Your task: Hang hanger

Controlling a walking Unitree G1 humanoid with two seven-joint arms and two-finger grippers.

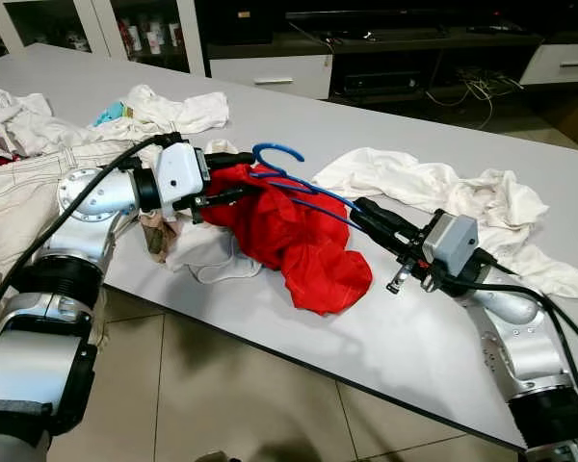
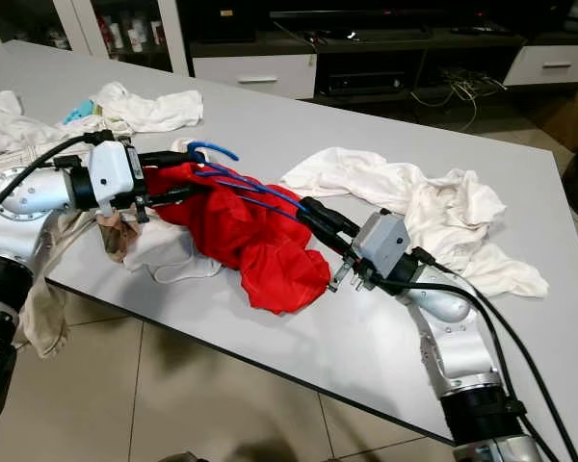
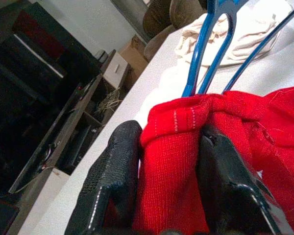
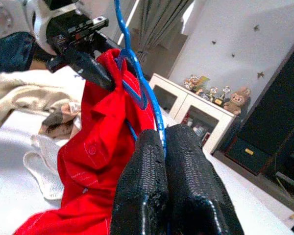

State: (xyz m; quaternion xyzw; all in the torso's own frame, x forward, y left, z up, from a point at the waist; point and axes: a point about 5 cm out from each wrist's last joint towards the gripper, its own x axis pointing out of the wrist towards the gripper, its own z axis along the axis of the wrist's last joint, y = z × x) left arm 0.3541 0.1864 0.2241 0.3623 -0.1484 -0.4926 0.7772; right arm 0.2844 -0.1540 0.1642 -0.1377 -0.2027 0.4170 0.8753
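Left gripper (image 1: pixel 239 192) pinches the red shirt (image 1: pixel 299 236) — soft, floppy; right gripper (image 1: pixel 361 209) clamps the blue hanger (image 1: pixel 279 154) — thin, stiff, likely slippery, best held near its hook.

Grey table (image 1: pixel 385 337): red garment (image 1: pixel 303 241) mid, white clothes (image 1: pixel 443 188) right, white and beige laundry (image 1: pixel 39 144) left.

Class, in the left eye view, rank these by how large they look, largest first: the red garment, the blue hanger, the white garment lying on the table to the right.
1. White garment
2. Red garment, which looks close in size to the white one, so that order is unsure
3. Blue hanger
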